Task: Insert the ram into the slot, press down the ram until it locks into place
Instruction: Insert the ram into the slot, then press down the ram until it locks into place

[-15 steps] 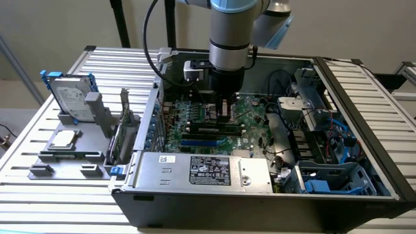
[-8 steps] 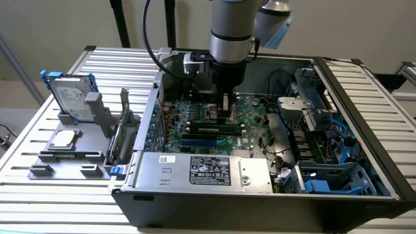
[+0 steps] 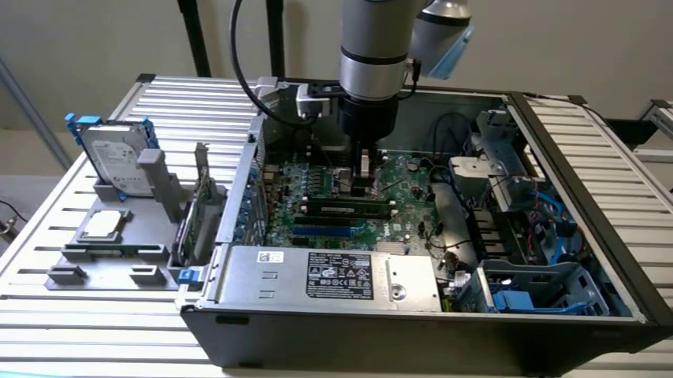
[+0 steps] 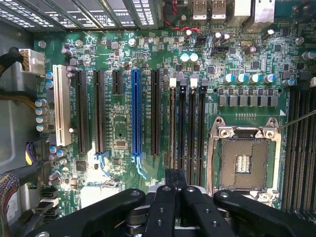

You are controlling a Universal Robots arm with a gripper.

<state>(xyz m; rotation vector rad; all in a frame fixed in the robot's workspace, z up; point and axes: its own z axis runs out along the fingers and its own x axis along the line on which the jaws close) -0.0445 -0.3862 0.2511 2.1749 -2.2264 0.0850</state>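
The ram (image 3: 345, 209), a dark-green stick with a pale label, stands on edge in one of the parallel black slots (image 3: 315, 203) on the motherboard inside the open case. My gripper (image 3: 364, 187) hangs straight down just behind and above it. In the wrist view the bank of black slots (image 4: 191, 123) runs away from my gripper (image 4: 176, 178). The fingers (image 4: 163, 207) are pressed together with nothing visible between them. The tips sit just off the near end of the outermost slot (image 4: 172, 123), which shows a thin brownish edge. I cannot tell whether the tips touch the ram.
The square CPU socket (image 4: 244, 158) lies beside the slots, and a blue slot (image 4: 137, 113) and a white one (image 4: 61, 106) lie on the other side. The power supply (image 3: 326, 272) fills the case front. Cables (image 3: 494, 205) crowd the exterior view's right. A hard drive (image 3: 116, 161) stands on a grey fixture outside.
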